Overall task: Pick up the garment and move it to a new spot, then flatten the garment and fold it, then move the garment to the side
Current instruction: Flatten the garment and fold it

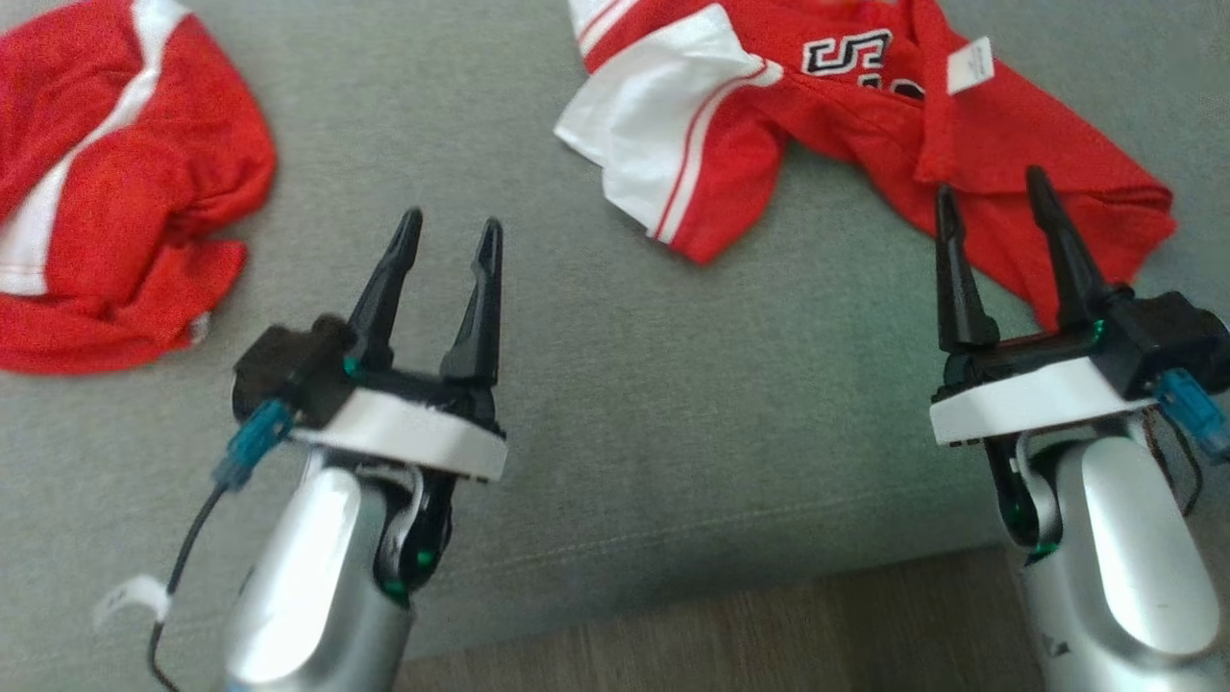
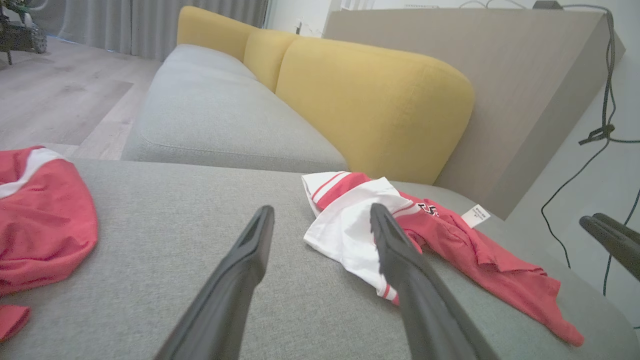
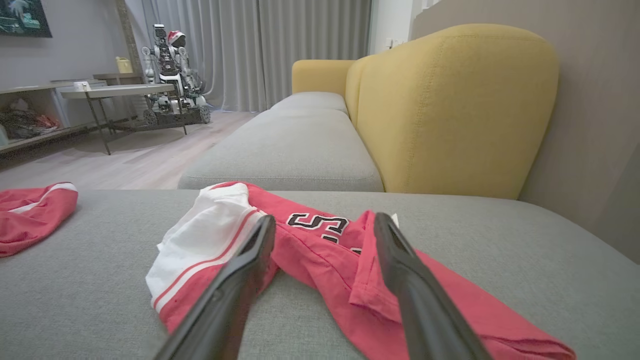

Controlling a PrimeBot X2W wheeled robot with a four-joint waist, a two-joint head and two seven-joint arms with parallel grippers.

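Both claws are wide open and empty over the near half of the grey cushion. The red jersey lies crumpled on the cushion's far right part, not yet lifted. Its long axis runs across the cushion, from the white sleeve towards the middle to a red tail near the right edge. That puts it crosswise to the fingers.

The right gripper is clearly the nearer one. Its tips sit at the jersey's near hem, and from its own wrist the cloth lies straight ahead between the two fingers. I can't tell whether they touch the fabric. The left gripper hangs over the cushion's middle with the sleeve ahead and to its right, well apart. Both forearms rise from the cushion's front edge, fingers pointing away. A second red garment lies bunched at the cushion's far left.

My read: the left claw pinches first.
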